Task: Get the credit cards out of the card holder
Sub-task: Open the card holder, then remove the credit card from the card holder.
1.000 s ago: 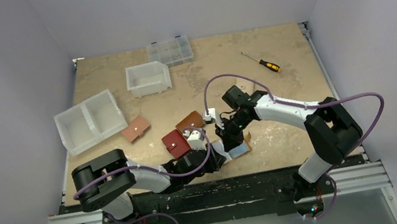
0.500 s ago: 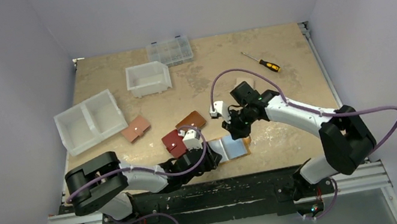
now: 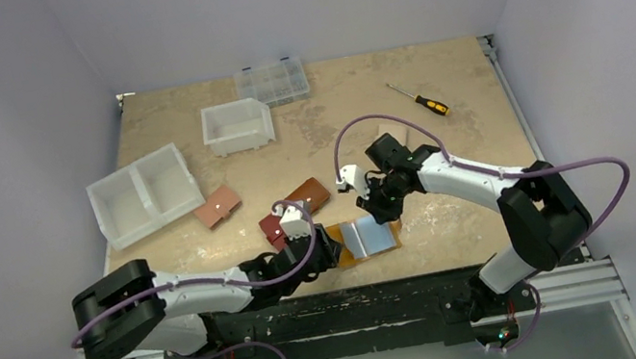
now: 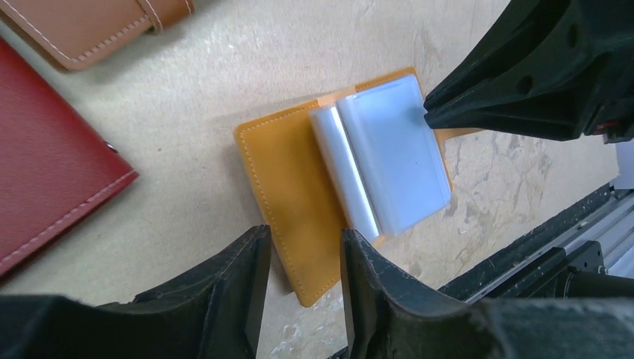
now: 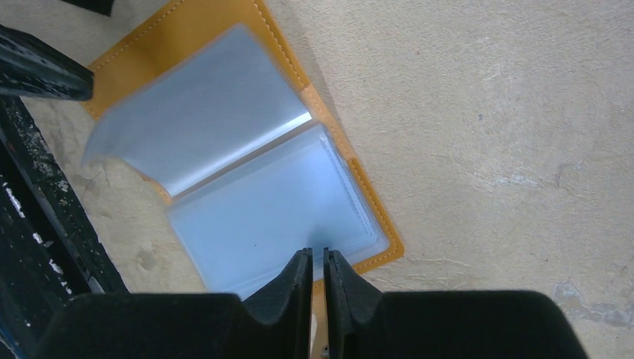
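Card holder (image 4: pixel 288 179) lies splayed open and flat on the table (image 3: pixel 441 120) near its front edge, mustard side showing, with a stack of translucent plastic sleeves (image 4: pixel 389 164) fanned over its right half. Can't tell whether any credit cards sit in the sleeves. Left gripper (image 4: pixel 303 250) is released, fingers apart and straddling the holder's near edge, nothing clamped. Right gripper (image 5: pixel 318 258) is almost clenched with only a slit between the fingers, tips at the far edge of the sleeves; can't tell if a sleeve is pinched. Dark red wallet (image 4: pixel 52 172) and brown wallet (image 4: pixel 90 22) lie just left of the holder, not touching it.
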You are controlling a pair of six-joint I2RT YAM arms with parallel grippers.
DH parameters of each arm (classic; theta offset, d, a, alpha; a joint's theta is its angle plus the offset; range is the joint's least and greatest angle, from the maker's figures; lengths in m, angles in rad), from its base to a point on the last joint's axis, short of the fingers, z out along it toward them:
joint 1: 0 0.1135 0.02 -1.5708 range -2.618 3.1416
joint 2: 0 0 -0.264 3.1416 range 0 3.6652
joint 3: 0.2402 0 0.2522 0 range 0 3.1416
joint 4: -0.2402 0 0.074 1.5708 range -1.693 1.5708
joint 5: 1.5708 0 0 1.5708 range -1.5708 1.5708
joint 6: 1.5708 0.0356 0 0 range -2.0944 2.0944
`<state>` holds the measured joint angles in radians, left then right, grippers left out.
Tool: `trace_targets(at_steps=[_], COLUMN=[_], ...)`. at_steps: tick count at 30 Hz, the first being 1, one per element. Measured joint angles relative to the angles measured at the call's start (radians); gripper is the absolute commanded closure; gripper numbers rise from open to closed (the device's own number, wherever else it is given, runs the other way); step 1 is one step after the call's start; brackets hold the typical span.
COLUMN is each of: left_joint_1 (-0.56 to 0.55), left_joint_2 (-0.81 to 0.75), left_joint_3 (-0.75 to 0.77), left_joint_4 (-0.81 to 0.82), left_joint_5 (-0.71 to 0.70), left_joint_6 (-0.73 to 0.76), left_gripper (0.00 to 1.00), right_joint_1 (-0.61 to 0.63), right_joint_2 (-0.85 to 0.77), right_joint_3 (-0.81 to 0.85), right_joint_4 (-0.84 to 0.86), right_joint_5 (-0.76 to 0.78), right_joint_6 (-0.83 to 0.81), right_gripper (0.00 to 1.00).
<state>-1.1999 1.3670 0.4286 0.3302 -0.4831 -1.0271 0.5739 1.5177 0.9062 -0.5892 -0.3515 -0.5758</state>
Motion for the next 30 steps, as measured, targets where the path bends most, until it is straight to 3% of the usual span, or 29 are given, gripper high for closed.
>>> trace_targets(at_steps=[6, 12, 20, 30], left_joint_1=[-0.006, -0.019, -0.019, -0.024], left_joint_2=[-0.164, -0.292, -0.066, 0.118], left_joint_3=[0.000, 0.003, 0.019, 0.164], left_joint_4=[-0.060, 0.070, 0.283, 0.205], left_joint_5=[-0.021, 0.071, 0.208, 0.159], left_joint_6=[0.080, 0.169, 0.182, 0.200], left_gripper=[0.58, 0.48, 0.48, 0.51], right_joint_1=[0.000, 0.000, -0.016, -0.066], right_joint_2=[0.000, 0.000, 0.000, -0.006], right_joint_3=[-0.002, -0.002, -0.002, -0.002], right_joint_4=[-0.001, -0.002, -0.005, -0.005], right_joint_5=[-0.005, -0.039, -0.079, -0.076], right_joint_6=[-0.003, -0.008, -0.007, 0.007], right_gripper=[0.81, 0.81, 0.81, 0.84])
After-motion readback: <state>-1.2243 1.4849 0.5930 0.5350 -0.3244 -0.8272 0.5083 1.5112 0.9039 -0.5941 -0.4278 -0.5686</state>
